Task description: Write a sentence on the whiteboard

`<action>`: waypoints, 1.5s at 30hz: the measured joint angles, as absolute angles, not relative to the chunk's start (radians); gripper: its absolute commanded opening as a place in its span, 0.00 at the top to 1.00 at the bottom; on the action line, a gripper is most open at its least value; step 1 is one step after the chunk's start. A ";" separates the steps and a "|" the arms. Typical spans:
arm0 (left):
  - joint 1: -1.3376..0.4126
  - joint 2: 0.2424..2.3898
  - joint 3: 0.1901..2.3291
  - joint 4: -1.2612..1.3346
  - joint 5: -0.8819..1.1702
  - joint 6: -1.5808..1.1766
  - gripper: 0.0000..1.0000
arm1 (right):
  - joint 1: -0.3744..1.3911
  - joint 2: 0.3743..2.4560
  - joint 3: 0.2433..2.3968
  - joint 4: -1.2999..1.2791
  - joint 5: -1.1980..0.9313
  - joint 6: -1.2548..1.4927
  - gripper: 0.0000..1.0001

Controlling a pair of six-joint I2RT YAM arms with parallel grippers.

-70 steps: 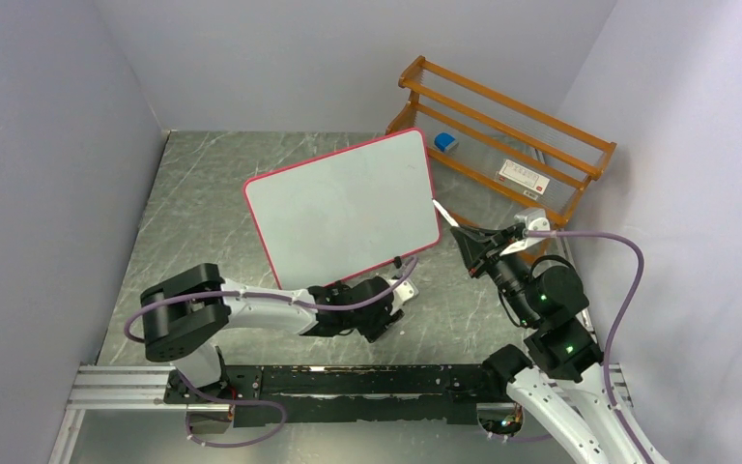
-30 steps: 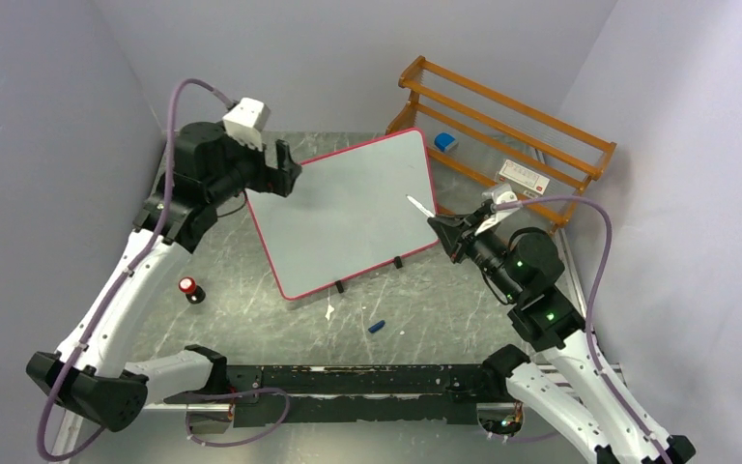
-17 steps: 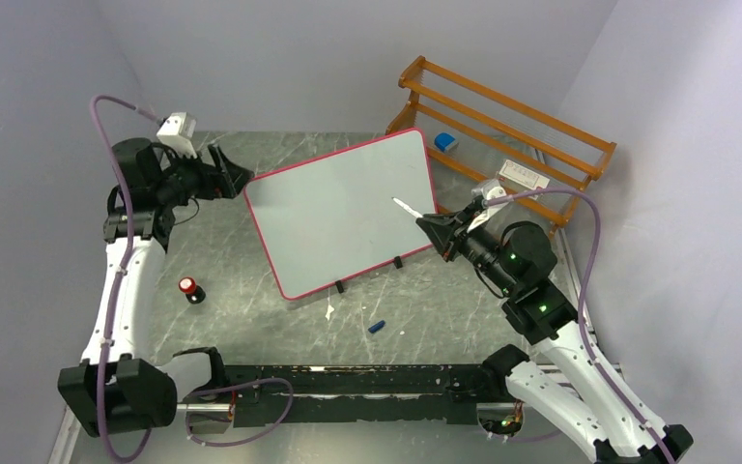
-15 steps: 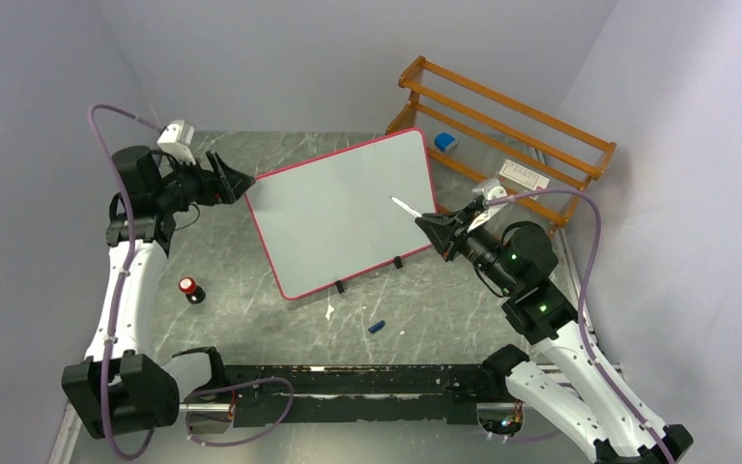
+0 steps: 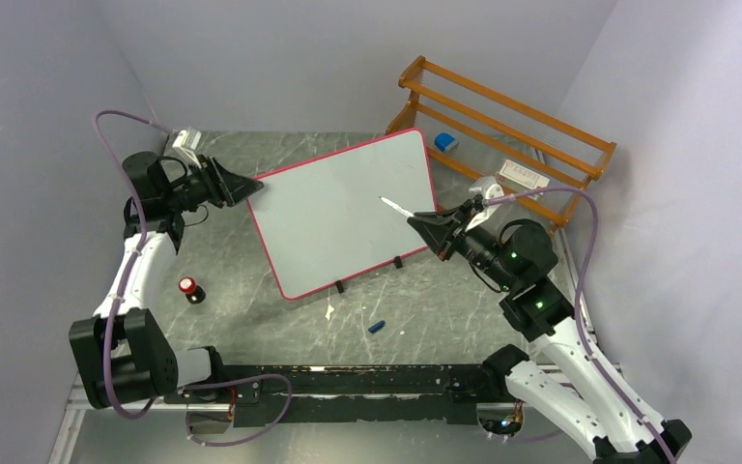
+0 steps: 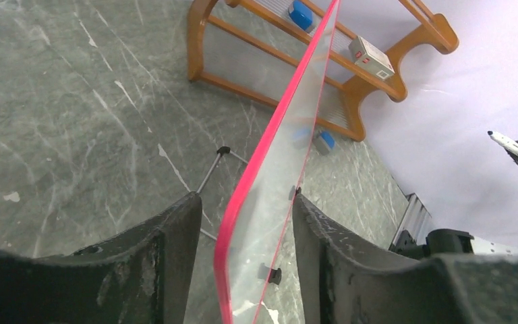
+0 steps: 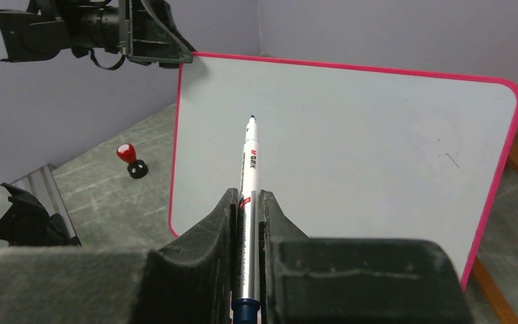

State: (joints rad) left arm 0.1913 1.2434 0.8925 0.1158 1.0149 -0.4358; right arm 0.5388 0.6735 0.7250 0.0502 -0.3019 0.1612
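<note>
One marker (image 7: 251, 152) in the right pincer (image 7: 247, 196) points tip-first at the whiteboard (image 7: 378, 121).

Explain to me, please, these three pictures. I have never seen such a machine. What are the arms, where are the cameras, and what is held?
You see a robot: a left arm and a right arm, bolted at the near edge of a table. One picture comes from above and behind them; the other two come from a camera on each wrist. The left gripper has its open jaws on either side of a corner of the whiteboard, which stands tilted; only a few small dark strokes are on it yet. The right gripper is shut on a marker that points at the board. On the table are a red-topped thing and a blue piece; a wooden rack stands at the back.
</note>
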 measured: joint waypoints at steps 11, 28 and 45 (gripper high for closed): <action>0.197 1.355 0.799 0.423 1.191 -0.572 0.95 | 0.553 0.723 0.725 0.072 -0.327 0.161 1.00; 0.139 1.356 0.720 0.620 1.279 -0.606 0.95 | 0.653 0.749 0.725 0.084 -0.272 0.133 1.00; 0.039 1.275 0.766 0.334 1.178 -0.408 0.95 | 1.144 1.015 0.971 -0.102 0.345 0.056 1.00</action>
